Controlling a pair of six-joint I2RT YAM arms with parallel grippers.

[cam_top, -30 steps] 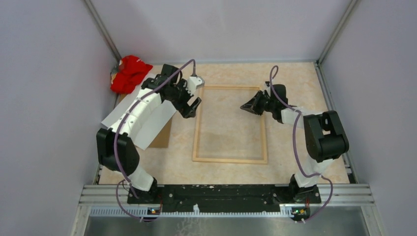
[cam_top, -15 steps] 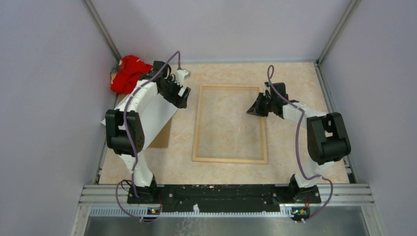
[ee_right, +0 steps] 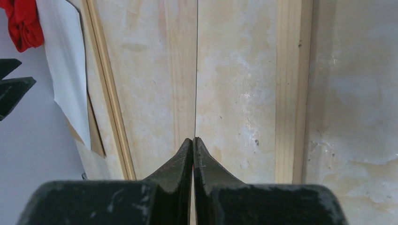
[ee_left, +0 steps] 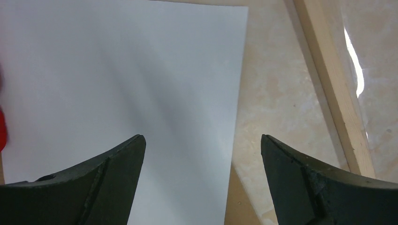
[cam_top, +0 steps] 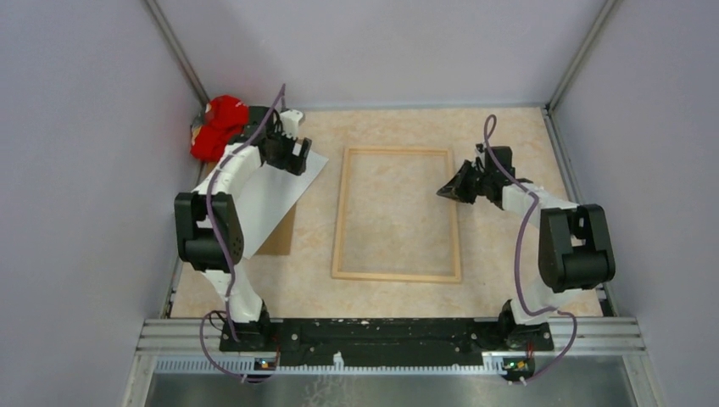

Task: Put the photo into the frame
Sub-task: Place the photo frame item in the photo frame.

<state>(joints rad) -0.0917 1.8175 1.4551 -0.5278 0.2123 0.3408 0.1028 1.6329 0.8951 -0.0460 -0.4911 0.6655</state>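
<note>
Fingers of my left gripper (ee_left: 201, 139) stand wide apart and hold nothing. Directly below them lies the photo (ee_left: 117, 70), with its plain whitish back turned up, so the printed side does not show. Its right edge runs under the gap between my two fingers, closer to the right finger. A brown backing board (cam_top: 280, 242) shows from under the near corner of the photo. To the right of this gripper, apart from the photo, is the frame (cam_top: 396, 275). It lies flat on the table (cam_top: 509, 127), and the photo is not inside it. To the left of this gripper, just beside the far corner of the photo, is a red cloth (cam_top: 222, 123).

My right gripper (ee_right: 194, 139) is closed, finger against finger. It hangs over the right side of the frame and points across it to the left; one long rail lies under it, just right of the fingertips. A thin dark line runs forward from the tips, and I cannot tell what it is. The photo is well apart from this gripper, beyond the opposite rail.
</note>
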